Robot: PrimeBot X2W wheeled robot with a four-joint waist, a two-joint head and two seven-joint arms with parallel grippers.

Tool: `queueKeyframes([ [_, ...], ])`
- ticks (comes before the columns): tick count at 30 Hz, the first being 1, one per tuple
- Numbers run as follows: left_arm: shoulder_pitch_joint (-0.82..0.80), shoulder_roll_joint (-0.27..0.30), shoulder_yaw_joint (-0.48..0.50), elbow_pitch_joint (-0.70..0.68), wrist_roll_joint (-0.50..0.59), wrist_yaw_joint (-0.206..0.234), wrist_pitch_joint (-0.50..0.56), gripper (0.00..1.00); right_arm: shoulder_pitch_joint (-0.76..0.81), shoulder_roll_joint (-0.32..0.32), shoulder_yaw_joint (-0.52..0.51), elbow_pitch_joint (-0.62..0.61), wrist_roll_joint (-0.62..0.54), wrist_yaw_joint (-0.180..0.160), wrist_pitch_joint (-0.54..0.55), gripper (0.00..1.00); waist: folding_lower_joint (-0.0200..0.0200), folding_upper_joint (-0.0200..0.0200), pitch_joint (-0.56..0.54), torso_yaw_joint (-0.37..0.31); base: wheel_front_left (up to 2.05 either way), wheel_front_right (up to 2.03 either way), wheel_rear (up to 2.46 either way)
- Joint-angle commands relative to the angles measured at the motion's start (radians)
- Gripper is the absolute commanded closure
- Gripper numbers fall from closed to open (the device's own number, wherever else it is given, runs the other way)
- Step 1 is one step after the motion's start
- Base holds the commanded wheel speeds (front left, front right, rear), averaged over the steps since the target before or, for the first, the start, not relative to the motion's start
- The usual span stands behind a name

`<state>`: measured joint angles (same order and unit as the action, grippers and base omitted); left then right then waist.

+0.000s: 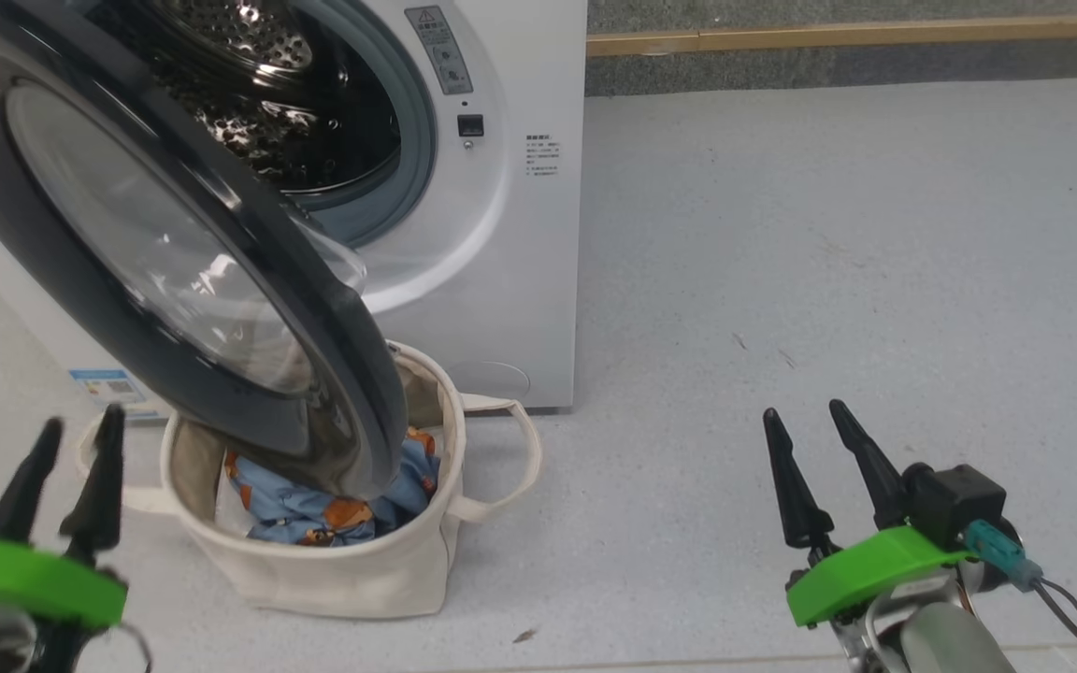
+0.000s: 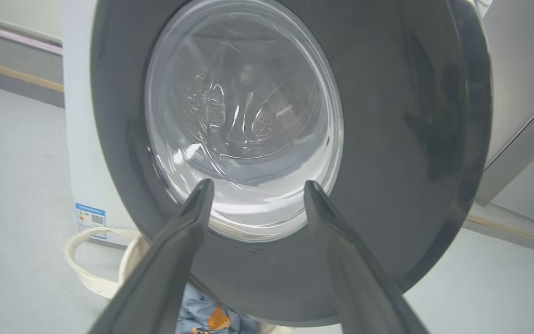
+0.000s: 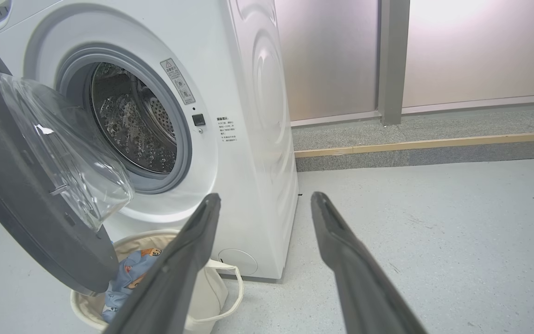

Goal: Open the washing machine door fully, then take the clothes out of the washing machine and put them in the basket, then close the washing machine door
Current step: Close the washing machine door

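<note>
Left pincer (image 2: 258,183) points at the door (image 2: 387,116) facing it.

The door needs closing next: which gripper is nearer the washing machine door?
Left. The left gripper, open, is close in front of the washing machine door, facing it. The right gripper is far off to the door's right.

In the head view, the large white front-loading washing machine (image 1: 501,234) stands on the grey speckled floor (image 1: 828,234) at 11 o'clock. Its round black-rimmed glass door (image 1: 174,374) stands open before it, toward 9 o'clock, over the round cream canvas basket (image 1: 361,570) at 7 o'clock. The light blue bear-print clothes (image 1: 314,514) lie in the basket. The left end effector (image 1: 82,419) is at 8 o'clock, just left of the basket. The right end effector (image 1: 804,411) is at 4 o'clock, well apart.
</note>
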<state>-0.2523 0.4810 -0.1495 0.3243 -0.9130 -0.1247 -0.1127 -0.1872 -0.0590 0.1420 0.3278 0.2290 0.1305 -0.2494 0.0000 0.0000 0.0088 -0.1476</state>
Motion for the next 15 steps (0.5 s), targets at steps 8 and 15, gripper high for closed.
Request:
queueKeyframes([
  [8,0.119,0.083,0.045,-0.055,0.189,0.055,-0.137,0.0,-0.008,0.009,0.008,-0.044,-0.027,0.0,-0.012,0.0,0.0,0.0,-0.026,-0.004,0.0,0.0,0.0],
  [15,0.198,0.059,0.103,-0.103,0.253,0.074,-0.148,0.0,-0.006,0.009,-0.003,-0.064,-0.056,0.0,-0.012,0.0,0.0,0.0,-0.029,-0.002,0.0,0.0,0.0],
])
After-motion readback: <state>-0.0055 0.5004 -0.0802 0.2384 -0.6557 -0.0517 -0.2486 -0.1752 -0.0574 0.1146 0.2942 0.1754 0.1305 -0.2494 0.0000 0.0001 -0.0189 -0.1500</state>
